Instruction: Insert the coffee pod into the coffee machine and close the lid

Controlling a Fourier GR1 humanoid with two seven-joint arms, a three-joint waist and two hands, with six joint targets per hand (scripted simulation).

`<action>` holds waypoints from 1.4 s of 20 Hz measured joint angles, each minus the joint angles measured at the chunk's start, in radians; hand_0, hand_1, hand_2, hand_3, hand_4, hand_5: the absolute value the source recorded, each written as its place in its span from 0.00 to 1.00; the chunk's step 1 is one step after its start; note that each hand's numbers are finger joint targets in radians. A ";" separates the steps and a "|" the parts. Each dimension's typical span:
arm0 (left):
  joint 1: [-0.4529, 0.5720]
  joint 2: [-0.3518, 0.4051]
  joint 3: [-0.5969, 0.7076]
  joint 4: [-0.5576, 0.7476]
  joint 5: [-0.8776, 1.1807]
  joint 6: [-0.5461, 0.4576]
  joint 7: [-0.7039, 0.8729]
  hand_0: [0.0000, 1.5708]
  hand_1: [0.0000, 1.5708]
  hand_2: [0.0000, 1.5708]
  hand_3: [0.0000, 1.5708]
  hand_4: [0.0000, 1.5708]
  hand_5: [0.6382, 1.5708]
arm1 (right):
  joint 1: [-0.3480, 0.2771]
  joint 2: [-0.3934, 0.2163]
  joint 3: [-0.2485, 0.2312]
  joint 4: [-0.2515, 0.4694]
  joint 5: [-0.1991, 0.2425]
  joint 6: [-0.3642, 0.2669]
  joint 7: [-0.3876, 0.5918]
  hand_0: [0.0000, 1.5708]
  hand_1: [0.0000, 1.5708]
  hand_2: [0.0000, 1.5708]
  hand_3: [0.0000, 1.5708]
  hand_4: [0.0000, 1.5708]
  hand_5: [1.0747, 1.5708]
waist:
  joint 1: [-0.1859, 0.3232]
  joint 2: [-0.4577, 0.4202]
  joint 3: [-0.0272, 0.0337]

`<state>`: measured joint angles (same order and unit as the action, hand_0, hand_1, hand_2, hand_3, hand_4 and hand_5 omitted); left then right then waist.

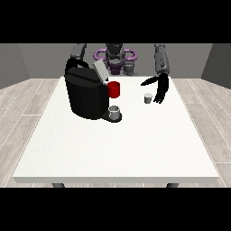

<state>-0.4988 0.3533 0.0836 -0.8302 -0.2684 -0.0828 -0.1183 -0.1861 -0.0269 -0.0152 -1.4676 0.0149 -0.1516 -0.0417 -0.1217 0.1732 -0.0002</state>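
We see a large white table (113, 149) with the robot standing small behind its far edge, its arms reaching over the tabletop toward us. On the left half of the table stands the black coffee machine (85, 95), a bulky dark body with one of the robot's hands showing just behind its top. Its grey lid (101, 70) is tilted up and back, so the machine stands open. A red part (114, 89) shows at the machine's front, just below the raised lid, and beneath it a small grey cup (115, 111) sits on the machine's dark base. The coffee pod (147, 98), a small pale cylinder, stands upright on the table to the right of the machine, apart from it and not yet inserted. Just beside the pod, the hand at the view's right (161, 90) hangs with its fingers straight and pointing down and its thumb spread out toward the machine; it holds nothing, and we cannot tell whether it touches the pod. The other arm reaches in behind the machine at the view's left, and its hand is partly hidden from us by the machine's body.
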 measured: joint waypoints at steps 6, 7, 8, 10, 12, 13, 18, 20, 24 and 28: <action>-0.013 0.008 -0.025 0.076 -0.076 0.032 -0.018 0.37 0.37 0.46 0.30 0.00 1.00 | 0.002 0.000 -0.002 0.035 0.011 -0.006 -0.007 0.00 0.00 0.00 0.00 0.25 1.00 | -0.003 -0.002 -0.0001; -0.025 0.018 -0.023 0.094 -0.086 0.034 -0.021 0.38 0.38 0.46 0.30 0.00 1.00 | 0.001 0.000 0.007 0.027 0.017 -0.004 -0.004 0.00 0.00 0.00 0.00 0.27 1.00 | -0.014 0.004 0.0000; -0.033 0.026 -0.024 0.106 -0.096 0.030 -0.027 0.36 0.36 0.44 0.26 0.00 1.00 | -0.004 -0.003 0.002 0.032 0.013 -0.001 -0.010 0.00 0.00 0.00 0.00 0.25 1.00 | -0.016 0.010 0.0000; -0.043 0.032 -0.033 0.126 -0.125 0.047 -0.029 0.35 0.35 0.44 0.29 0.00 1.00 | 0.002 0.002 0.005 0.034 0.008 0.006 -0.016 0.00 0.00 0.00 0.00 0.27 1.00 | -0.026 0.011 0.0000; -0.059 0.031 -0.043 0.142 -0.154 0.073 -0.036 0.41 0.41 0.50 0.34 0.00 1.00 | -0.017 -0.007 -0.004 0.039 0.003 0.011 -0.012 0.00 0.00 0.00 0.00 0.30 1.00 | -0.031 0.023 0.0000; -0.066 0.028 -0.051 0.141 -0.168 0.079 -0.033 0.43 0.43 0.52 0.35 0.00 1.00 | -0.021 -0.012 -0.013 0.055 -0.001 0.014 -0.014 0.00 0.00 0.00 0.00 0.29 1.00 | -0.025 0.018 -0.0001; -0.087 0.015 -0.052 0.180 -0.222 0.173 -0.076 0.49 0.49 0.58 0.44 0.22 1.00 | -0.044 -0.010 -0.017 0.054 0.003 0.002 -0.003 0.00 0.00 0.00 0.00 0.34 1.00 | -0.028 0.029 0.0007; -0.104 0.021 -0.041 0.202 -0.228 0.183 -0.092 0.52 0.52 0.62 0.47 0.25 1.00 | -0.040 -0.005 -0.009 0.051 0.009 -0.003 0.004 0.00 0.00 0.00 0.00 0.31 1.00 | -0.032 0.029 0.0004; -0.106 0.024 -0.039 0.236 -0.261 0.234 -0.120 0.63 0.63 0.70 0.55 0.18 1.00 | -0.027 -0.001 -0.005 0.037 0.003 0.003 0.006 0.00 0.00 0.00 0.00 0.32 1.00 | -0.042 0.029 0.0003; -0.121 0.039 -0.049 0.265 -0.302 0.262 -0.142 0.65 0.65 0.71 0.57 0.18 1.00 | -0.031 0.006 0.000 0.016 0.000 0.001 0.013 0.00 0.00 0.00 0.00 0.32 1.00 | -0.054 0.041 0.0020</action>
<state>-0.6201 0.3924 0.0344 -0.5648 -0.5699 0.1788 -0.2605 -0.2176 -0.0208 -0.0147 -1.4514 0.0149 -0.1508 -0.0285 -0.1758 0.2140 0.0017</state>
